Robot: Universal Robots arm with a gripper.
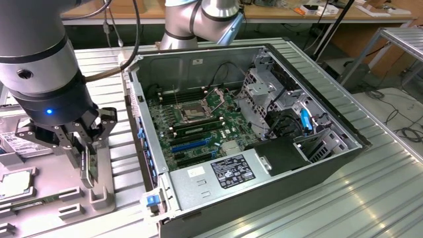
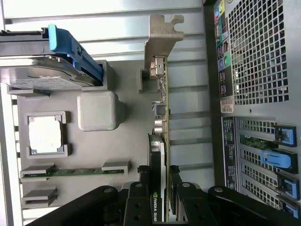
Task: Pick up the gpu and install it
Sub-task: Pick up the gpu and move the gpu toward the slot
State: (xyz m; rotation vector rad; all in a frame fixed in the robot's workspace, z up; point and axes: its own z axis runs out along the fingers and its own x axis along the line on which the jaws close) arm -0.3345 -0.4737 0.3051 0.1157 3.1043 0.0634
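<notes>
The gpu (image 1: 86, 171) stands on edge, upright, over the grey holder tray (image 1: 73, 210) at the exterior view's left, beside the open computer case (image 1: 264, 49). My gripper (image 1: 89, 168) reaches down over it with one finger on each face. In the wrist view the gpu (image 2: 157, 150) shows its green board edge, black cooler and silver end bracket (image 2: 162, 33), and my gripper (image 2: 159, 176) is shut on the cooler end. I cannot tell whether the card has left its tray slot. The motherboard (image 1: 198, 129) with its blue expansion slots (image 1: 188, 145) lies bare inside the case.
The tray (image 2: 127, 136) also holds a silver hard drive (image 2: 42, 75) in a blue caddy, a processor (image 2: 44, 134) and a memory stick (image 2: 70, 172). The case's rear grille (image 2: 263, 52) and blue slot clips (image 2: 277, 160) are close by. A second arm's base (image 1: 198, 20) stands behind the case.
</notes>
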